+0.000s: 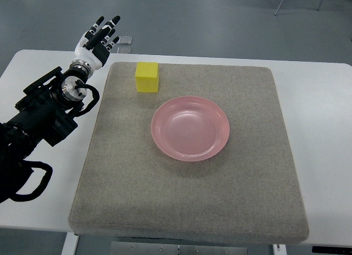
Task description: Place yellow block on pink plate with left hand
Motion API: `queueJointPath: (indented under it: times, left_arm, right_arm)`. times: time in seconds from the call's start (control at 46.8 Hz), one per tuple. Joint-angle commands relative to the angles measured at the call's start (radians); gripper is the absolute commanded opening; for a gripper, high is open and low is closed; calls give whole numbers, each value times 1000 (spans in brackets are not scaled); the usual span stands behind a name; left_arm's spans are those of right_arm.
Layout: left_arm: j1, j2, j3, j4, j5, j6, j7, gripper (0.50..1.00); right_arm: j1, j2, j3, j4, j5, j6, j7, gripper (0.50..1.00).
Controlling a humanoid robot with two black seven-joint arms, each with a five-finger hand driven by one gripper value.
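Yellow block (147,77): one, a cube or close to it, so no long axis to report. It sits flat on the grey mat (187,200) near the mat's far-left corner, edges running roughly square with the mat's edges, top face up. Colour a bright, even yellow; the top face reads paler than the side face turned toward the robot. Plain surfaces, no markings visible. Nothing touches it.

Pink plate (190,128): one, round, shallow, glossy, with a raised rim. It lies near the middle of the mat, at about 4 o'clock from the block, near it but clear of it. Nothing lies in it.

Left hand (97,41): black and white, reaching in from the left edge on a black arm with cables. It hovers over the white desk (313,95) just off the mat's far-left corner, at about 10 o'clock from the block and apart from it. Fingers (114,22) released: stretched out nearly straight, slightly fanned, pointing toward 1 o'clock, holding nothing and touching nothing.

Grey mat: one, square, felt-like, covering most of the desk.

Small clear item (125,40): beyond the fingertips on the desk's far edge; too small to identify.
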Motion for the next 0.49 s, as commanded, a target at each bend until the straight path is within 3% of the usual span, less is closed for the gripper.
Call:
queueJointPath:
  times: [0.0,0.47]
  left_arm:
    - [0,-1,-2,-4,0,0,0,992]
    - [-20,5,9,-4,5,18,0,992]
  right_arm:
    - [0,0,0,0,1,0,0,924]
    - [0,0,0,0,0,0,0,924]
